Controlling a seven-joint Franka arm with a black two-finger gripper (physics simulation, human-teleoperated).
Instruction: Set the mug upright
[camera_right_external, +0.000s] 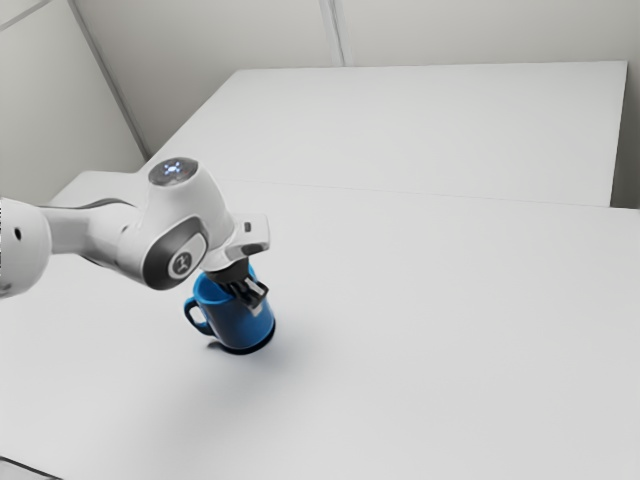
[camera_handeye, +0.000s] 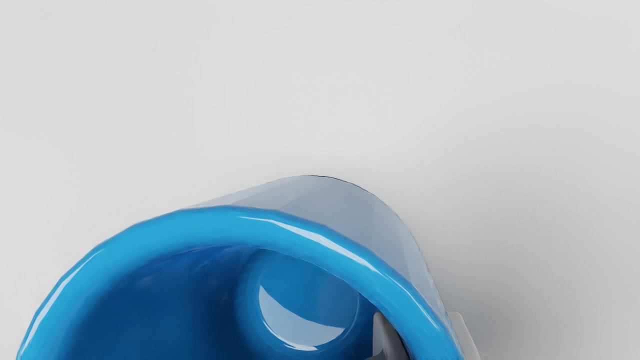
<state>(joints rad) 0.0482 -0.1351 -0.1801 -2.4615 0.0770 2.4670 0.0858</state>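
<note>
Your jaws are closed to a wall's thickness on the mug (camera_right_external: 241, 318), one finger (camera_handeye: 385, 337) inside its rim (camera_handeye: 225, 225), the other outside. The mug looks near upright, its base at or just above the tabletop (camera_right_external: 420, 330). It's likely stiff and slick, so keep this rim hold, away from its handle (camera_right_external: 203, 327), and guard against pivoting.

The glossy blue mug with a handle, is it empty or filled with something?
Empty, as far as visible: the wrist view shows the bare bottom inside the mug, without liquid; one gripper finger reaches in.
</note>
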